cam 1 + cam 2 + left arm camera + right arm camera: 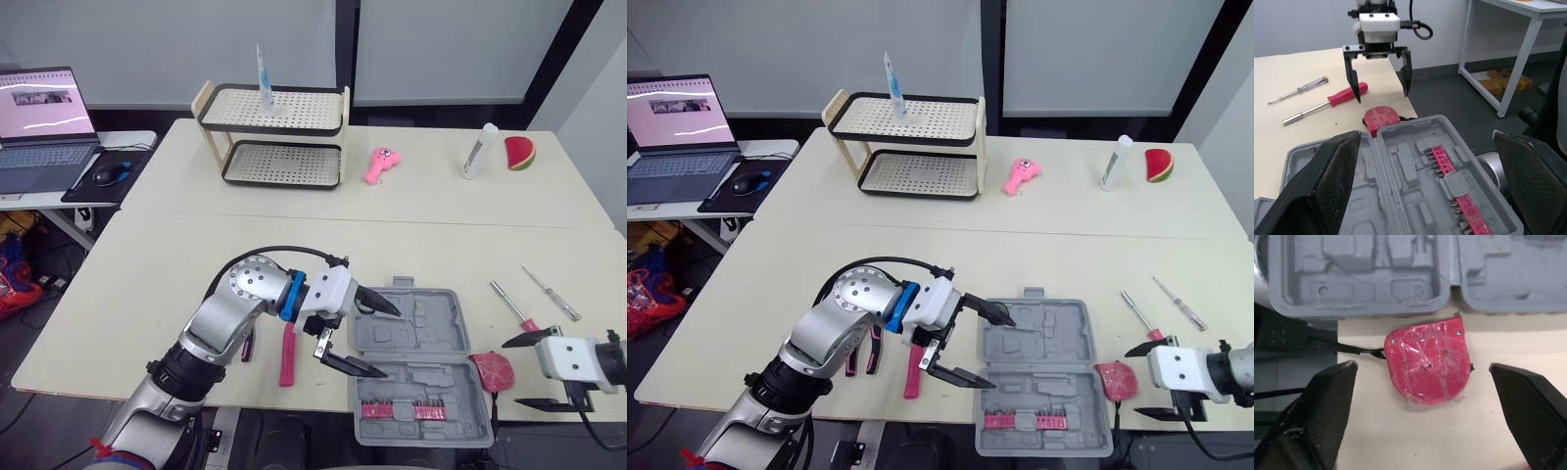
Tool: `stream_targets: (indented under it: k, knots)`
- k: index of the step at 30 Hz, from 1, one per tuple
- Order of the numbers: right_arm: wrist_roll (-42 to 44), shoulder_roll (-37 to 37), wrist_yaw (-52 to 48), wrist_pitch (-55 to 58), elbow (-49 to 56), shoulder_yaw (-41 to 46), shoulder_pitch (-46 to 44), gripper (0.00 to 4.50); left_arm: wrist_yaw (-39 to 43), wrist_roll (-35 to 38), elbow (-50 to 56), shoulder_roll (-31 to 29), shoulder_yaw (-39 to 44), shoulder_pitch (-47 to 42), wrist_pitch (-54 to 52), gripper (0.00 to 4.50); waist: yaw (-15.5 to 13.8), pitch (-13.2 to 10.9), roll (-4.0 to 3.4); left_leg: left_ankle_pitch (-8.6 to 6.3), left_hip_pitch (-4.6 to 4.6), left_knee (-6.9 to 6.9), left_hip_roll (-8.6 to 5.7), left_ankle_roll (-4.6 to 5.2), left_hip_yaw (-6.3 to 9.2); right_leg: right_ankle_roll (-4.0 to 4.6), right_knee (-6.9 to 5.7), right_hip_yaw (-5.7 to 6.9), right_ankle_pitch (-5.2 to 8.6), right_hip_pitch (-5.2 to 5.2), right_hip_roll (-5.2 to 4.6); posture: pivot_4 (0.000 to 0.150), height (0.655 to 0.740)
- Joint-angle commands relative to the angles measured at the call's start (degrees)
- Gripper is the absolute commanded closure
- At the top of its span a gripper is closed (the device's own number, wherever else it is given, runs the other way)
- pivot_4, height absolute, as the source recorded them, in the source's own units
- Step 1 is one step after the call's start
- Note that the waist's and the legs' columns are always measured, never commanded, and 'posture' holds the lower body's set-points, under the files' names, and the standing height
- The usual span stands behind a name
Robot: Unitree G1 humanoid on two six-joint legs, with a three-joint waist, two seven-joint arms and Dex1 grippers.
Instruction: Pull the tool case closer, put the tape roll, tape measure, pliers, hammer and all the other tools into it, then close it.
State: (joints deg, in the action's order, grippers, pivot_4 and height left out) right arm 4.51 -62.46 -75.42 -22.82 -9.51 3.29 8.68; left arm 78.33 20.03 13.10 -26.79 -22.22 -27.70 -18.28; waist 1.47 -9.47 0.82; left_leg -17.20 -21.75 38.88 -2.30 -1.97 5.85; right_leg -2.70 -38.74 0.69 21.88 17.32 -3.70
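Left gripper [392, 343] spread wide, empty, over grey moulded plastic tool case [436, 323] | right gripper [511, 373] likewise, facing red rounded tape measure [1427, 362] beside case's right edge

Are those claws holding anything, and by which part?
Nothing is held. The left gripper is open at the case edge; the right gripper is open near the tape measure.

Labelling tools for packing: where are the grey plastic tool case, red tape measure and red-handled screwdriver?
grey plastic tool case [431, 328], left eye view, moulded inner tray.
red tape measure [1427, 361], right wrist view, middle of flat side.
red-handled screwdriver [1347, 94], left wrist view, red handle.
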Motion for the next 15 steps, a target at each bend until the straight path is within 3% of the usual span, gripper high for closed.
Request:
stream_targets:
  k: [1,15]
  knots:
    - [-2.7,0.3,-0.5,-8.0,-7.5,-2.8,-3.6,0.03,-0.6,0.3,2.4,-0.2,-0.6,0.6,0.8,0.0,0.0,0.0,-0.01,0.0,0.0,0.0,0.0,0.0,-0.01,0.0,-0.01,0.01,0.0,0.0,0.0,0.15,0.74]
    - [-4.6,2.7,-0.7,-16.1,-18.5,-10.8,-13.6,0.03,-1.5,0.3,2.9,-0.6,-1.0,0.7,0.7,0.0,-0.1,0.0,-0.05,0.0,0.02,0.01,0.04,-0.01,-0.02,0.0,-0.04,-0.01,0.0,0.0,0.0,0.15,0.74]
